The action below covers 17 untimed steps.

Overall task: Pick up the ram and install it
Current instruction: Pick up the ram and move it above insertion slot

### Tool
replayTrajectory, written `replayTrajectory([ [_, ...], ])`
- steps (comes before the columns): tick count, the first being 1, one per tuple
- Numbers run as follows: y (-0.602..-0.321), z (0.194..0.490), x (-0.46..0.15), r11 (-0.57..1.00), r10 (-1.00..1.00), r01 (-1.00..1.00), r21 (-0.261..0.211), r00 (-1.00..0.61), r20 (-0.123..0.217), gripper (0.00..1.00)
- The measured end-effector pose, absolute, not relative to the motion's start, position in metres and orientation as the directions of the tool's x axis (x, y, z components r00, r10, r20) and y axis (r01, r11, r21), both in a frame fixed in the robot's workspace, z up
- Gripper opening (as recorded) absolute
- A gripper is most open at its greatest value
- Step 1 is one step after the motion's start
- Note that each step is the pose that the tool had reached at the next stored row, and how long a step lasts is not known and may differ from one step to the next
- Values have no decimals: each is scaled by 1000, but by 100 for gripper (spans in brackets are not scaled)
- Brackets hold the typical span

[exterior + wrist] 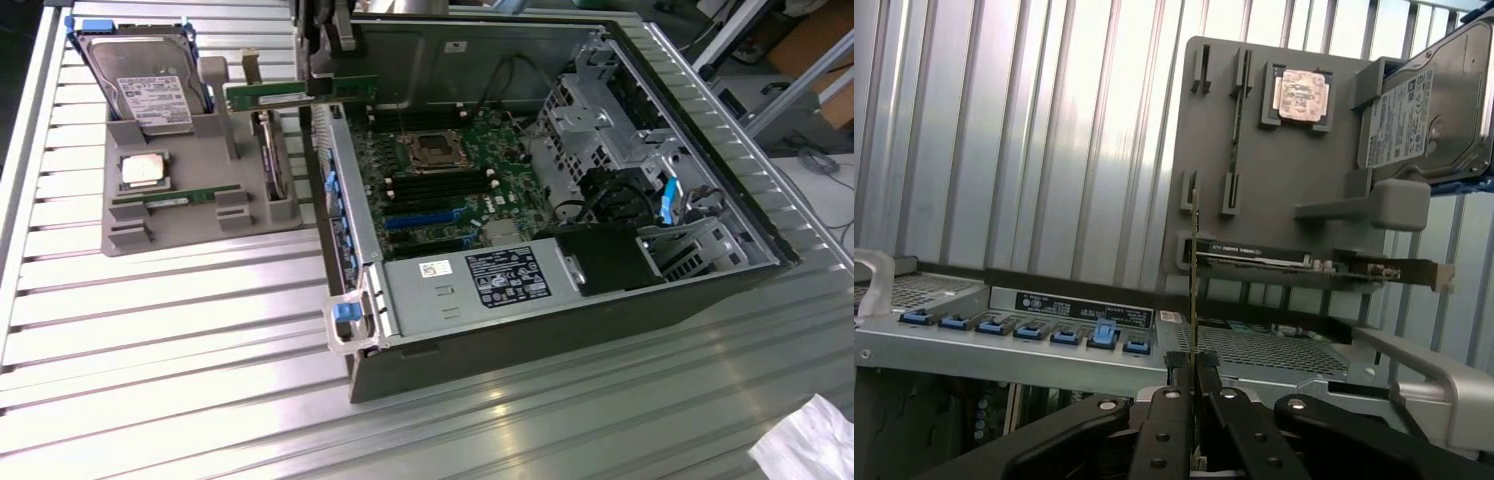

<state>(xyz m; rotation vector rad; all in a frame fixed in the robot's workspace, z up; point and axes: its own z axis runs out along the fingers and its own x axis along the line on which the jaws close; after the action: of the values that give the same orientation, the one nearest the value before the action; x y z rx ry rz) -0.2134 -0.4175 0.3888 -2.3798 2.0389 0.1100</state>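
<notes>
My gripper (327, 80) hangs over the left wall of the open computer case (694, 180), shut on the ram (287, 96). The ram is a long green stick with a pale label, held level above the gap between the grey holder tray (174, 230) and the case. In the wrist view the ram (1195, 270) is edge-on, a thin strip rising from between the black fingers (1166, 430) of the gripper (1194, 385). A second, similar stick (174, 198) lies in a slot of the tray.
The tray also holds a hard drive (147, 75), a silver processor chip (143, 170) and an expansion card (274, 160). Inside the case are the motherboard's black memory slots (441, 185), the processor socket (434, 150) and a power supply (481, 280).
</notes>
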Motion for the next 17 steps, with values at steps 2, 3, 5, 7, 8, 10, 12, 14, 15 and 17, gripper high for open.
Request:
replayTrajectory([
  [2,-418,389,-212,-154,-987,-987,42,152,-57,13],
  [3,-418,389,-212,-154,-987,-987,42,152,-57,13],
  [5,-418,389,-211,-154,-987,-987,42,152,-57,13],
  [7,-418,389,-210,-154,-987,-987,43,152,-57,13],
  [8,-418,389,-209,-154,-987,-987,43,152,-57,13],
  [10,-418,389,-208,-154,-987,-987,44,152,-57,13],
  [12,-418,389,-207,-154,-987,-987,44,152,-58,13],
  [14,-418,389,-206,-154,-987,-987,45,152,-58,13],
  [15,-418,389,-205,-154,-987,-987,45,152,-58,13],
  [17,-418,389,-204,-154,-987,-987,45,152,-58,13],
])
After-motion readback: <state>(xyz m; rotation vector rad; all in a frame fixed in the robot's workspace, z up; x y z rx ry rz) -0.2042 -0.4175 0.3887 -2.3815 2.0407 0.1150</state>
